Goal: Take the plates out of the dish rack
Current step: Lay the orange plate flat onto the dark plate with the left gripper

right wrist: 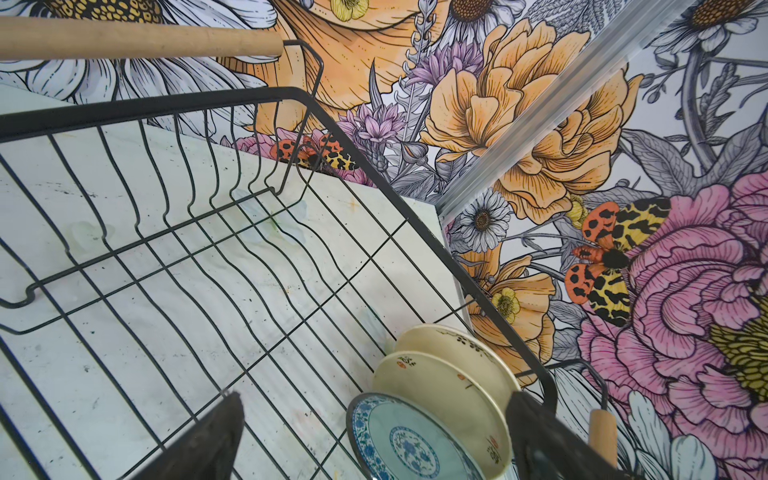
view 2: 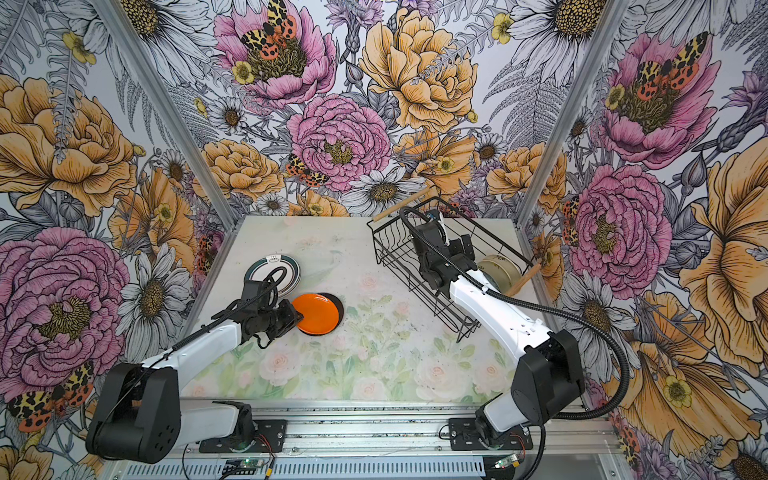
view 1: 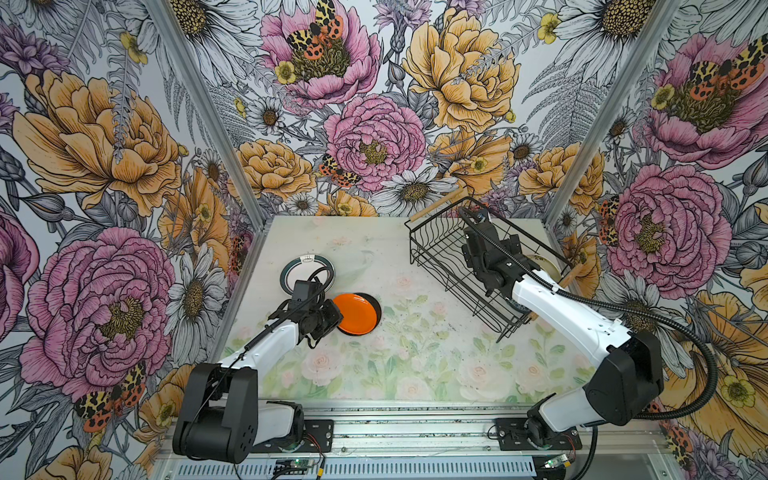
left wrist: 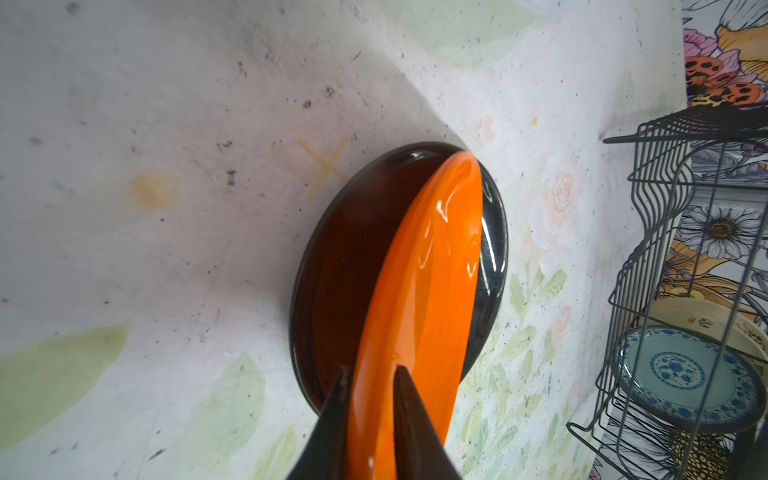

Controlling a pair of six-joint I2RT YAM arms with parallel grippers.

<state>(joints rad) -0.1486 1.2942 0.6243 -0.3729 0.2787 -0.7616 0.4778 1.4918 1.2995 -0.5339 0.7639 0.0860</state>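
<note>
Rim of glossy round orange plate (left wrist: pixel 419 291), leaning on black plate (left wrist: pixel 332 270), lies between fingers (left wrist: pixel 332 415) of left gripper (left wrist: pixel 372 370); grip unclear. Right gripper (right wrist: pixel 376 399) gapes empty over black wire dish rack (view 1: pixel 436 253), far right.

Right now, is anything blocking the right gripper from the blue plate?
Nothing visible. The right gripper, jaws wide, hangs over the open dish rack; the teal patterned plate stands on edge just ahead, two cream plates behind it.

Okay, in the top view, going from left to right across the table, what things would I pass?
A white plate with a dark rim → the orange plate → the dish rack.
</note>
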